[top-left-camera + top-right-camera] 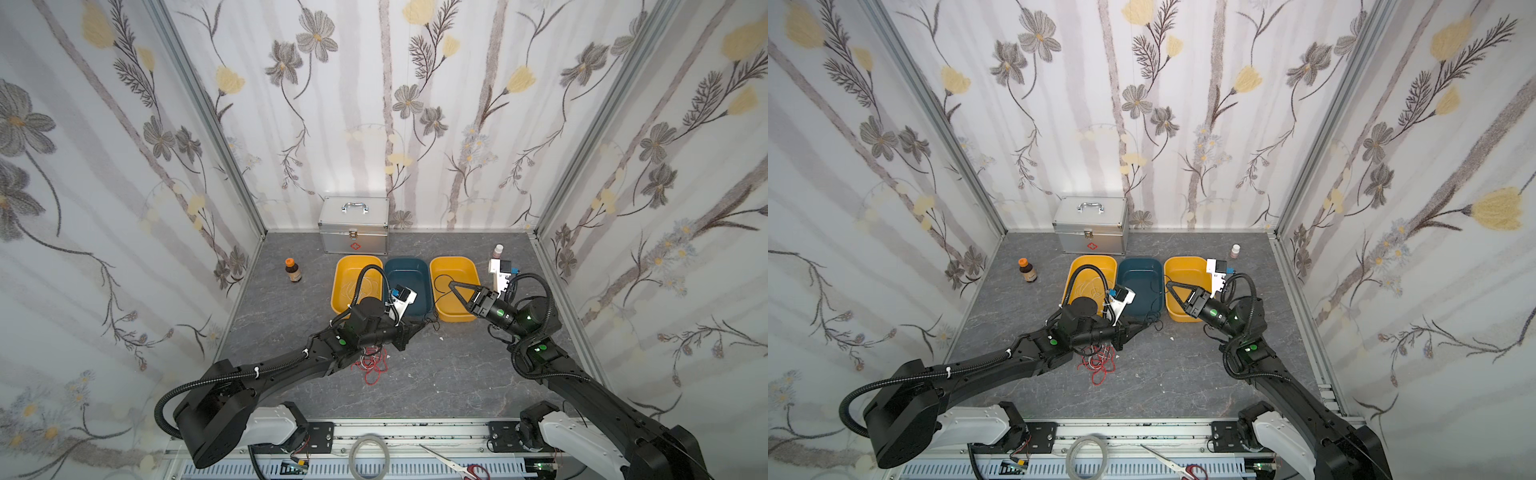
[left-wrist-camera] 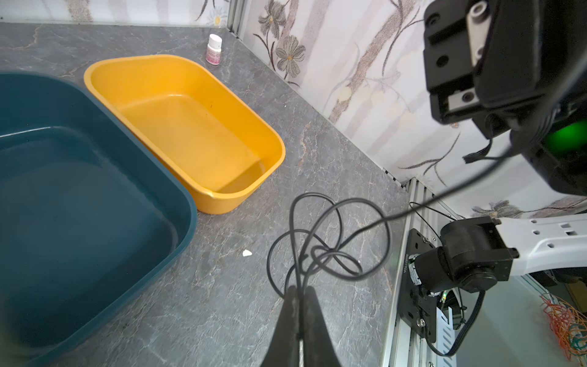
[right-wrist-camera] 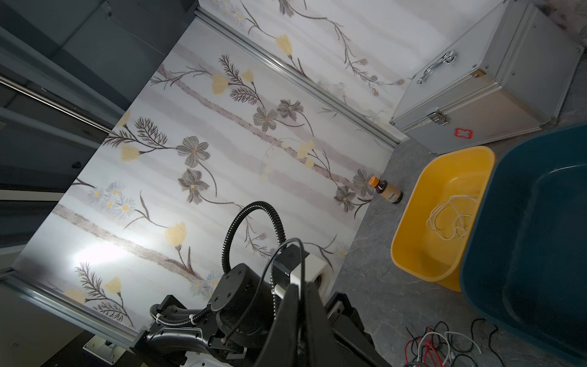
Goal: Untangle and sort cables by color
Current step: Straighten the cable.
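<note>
My left gripper is shut on a black cable, which loops over the grey floor just beyond the tips and runs on toward the right arm. The right gripper, raised over the near rim of the right yellow tray, is shut on a thin black cable too. In both top views the left gripper sits by the blue tray. A tangle of red, white and black cables lies partly under the left arm. A white cable rests in the left yellow tray.
A metal case stands behind the trays. A brown bottle is at the left and a small white bottle at the back right. A tape ring and scissors lie on the front rail.
</note>
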`<state>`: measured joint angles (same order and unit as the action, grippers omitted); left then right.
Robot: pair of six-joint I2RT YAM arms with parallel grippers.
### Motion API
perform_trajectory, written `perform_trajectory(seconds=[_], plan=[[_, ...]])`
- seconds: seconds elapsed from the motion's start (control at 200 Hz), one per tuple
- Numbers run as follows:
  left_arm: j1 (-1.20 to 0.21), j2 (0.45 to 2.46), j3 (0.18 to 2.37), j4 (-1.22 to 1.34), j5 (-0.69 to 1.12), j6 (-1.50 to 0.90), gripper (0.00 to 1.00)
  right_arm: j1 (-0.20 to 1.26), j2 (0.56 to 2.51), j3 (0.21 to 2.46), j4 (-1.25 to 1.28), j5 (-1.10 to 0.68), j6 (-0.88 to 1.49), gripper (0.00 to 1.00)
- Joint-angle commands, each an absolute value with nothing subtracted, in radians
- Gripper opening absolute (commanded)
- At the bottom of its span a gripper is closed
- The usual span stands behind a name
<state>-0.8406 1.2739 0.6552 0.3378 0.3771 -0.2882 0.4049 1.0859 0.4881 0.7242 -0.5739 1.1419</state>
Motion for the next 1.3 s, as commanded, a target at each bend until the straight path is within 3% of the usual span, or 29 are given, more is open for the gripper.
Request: perform_trajectory(seconds=[0.0,0.235,0.849,1.109,1.299], plan=[[-0.839,1.241,0.627,0.321,0.351,-0.292,0.00,0.381,1.040,0.494,0.543,-0.447,1.038,0.09],[-0.838,1.195,0.585,0.299,0.351,-0.308,0.00,0.325,0.949,0.502,0.321,-0.235,0.929,0.09],[-0.819,1.102,0.549,0.142,0.264,-0.313,0.00,0.221,0.881,0.524,0.067,-0.025,0.743,0.10],[-0.819,1.112,0.547,0.159,0.287,-0.323,0.00,0.231,0.971,0.516,0.169,-0.236,0.746,0.09],[-0.819,1.123,0.547,0.179,0.298,-0.336,0.00,0.322,1.062,0.533,0.240,-0.339,0.724,0.09]])
